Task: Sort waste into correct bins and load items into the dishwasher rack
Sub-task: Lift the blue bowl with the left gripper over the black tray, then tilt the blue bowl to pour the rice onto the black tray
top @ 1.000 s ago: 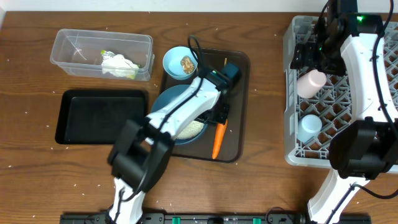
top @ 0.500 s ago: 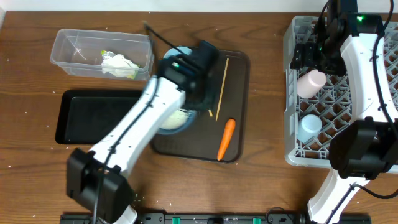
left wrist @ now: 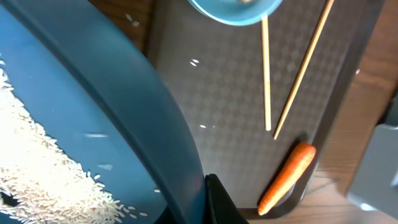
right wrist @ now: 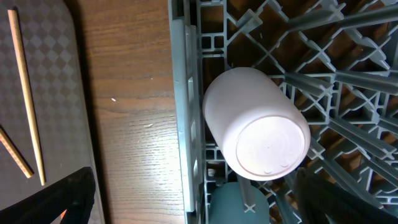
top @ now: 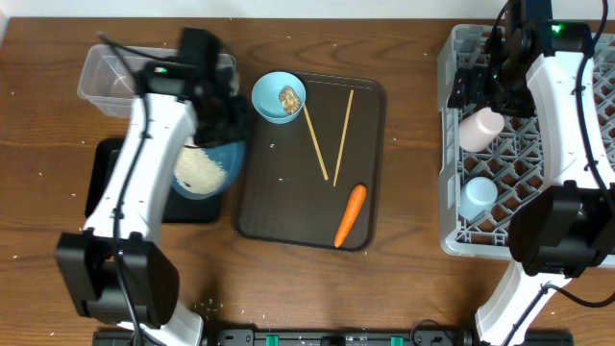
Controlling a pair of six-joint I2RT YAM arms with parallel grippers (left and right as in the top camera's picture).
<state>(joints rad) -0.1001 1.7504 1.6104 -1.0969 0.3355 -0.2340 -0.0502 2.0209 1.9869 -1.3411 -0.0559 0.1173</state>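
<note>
The left arm stretches forward and leftward, its claw [top: 227, 121] clamped tight on the rim of the large blue bowl [top: 230, 160]. The right arm reaches far forward, its claw [top: 478, 88] spread wide, pointing down.

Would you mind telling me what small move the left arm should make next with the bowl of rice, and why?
Probably tilt the large blue bowl so the rice slides into the black tray. The left gripper is shut on the bowl's rim, and the bowl hangs over the tray's right end with the rice inside.
</note>
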